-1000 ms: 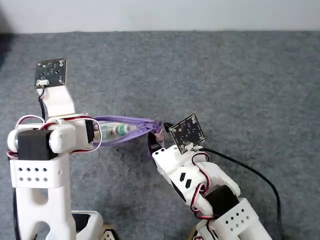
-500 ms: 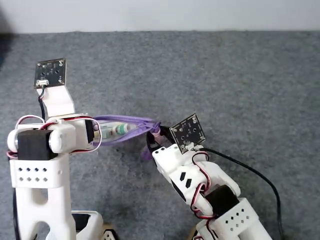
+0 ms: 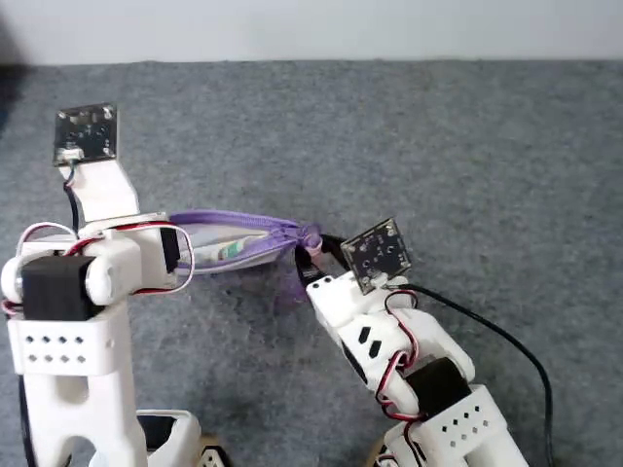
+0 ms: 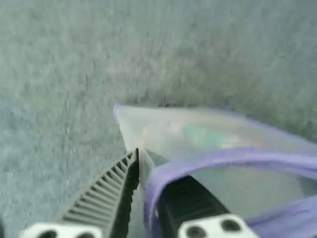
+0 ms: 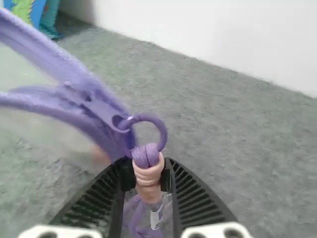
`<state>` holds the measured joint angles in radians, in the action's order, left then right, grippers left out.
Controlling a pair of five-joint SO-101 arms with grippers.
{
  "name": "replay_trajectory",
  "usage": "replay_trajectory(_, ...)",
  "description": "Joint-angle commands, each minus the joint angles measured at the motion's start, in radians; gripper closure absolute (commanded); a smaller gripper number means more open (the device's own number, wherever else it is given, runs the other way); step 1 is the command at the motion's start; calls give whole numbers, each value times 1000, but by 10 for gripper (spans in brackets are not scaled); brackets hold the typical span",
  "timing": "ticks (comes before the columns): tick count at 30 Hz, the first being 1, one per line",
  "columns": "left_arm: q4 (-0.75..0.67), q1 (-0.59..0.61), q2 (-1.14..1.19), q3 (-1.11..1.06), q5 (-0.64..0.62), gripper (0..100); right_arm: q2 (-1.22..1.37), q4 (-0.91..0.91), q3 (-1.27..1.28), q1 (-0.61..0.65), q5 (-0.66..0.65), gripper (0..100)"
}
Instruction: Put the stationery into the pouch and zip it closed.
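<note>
Pouch (image 3: 229,243) lengthwise from left claw (image 4: 148,168) to right claw (image 5: 147,171), zipper pull (image 5: 147,161) rightmost.

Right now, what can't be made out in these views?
Stationery type: only vague shapes through the pouch wall, left wrist view.
How far the zip is shut: pouch cut off by the right wrist view's edge.
Left pincer: its grip sits under the arm in the high view.
</note>
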<state>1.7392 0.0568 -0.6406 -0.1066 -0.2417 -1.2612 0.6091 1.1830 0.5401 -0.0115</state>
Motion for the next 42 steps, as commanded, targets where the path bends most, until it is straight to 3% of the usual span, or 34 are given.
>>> replay_trajectory(1, 14, 2, -26, 130, -17, 955, -7, -18, -89, -45, -26, 991)
replay_trajectory(7, 14, 2, -26, 200, -127, 764, -15, -15, -121, -42, -164, 991)
replay_trajectory(9, 14, 2, -26, 202, -129, 742, -15, -15, -141, -41, -193, 991)
replay_trajectory(19, 5, 0, -101, 206, -91, 742, -12, -13, -213, 107, -381, 991)
replay_trajectory(25, -38, 2, -210, 208, -92, 742, -5, -13, -210, 174, -430, 991)
replay_trajectory(34, 17, 8, -365, 148, -52, 750, -13, -21, -215, 174, -454, 991)
replay_trajectory(42, 14, 0, -428, -38, 71, 870, 16, -22, -322, 90, -496, 991)
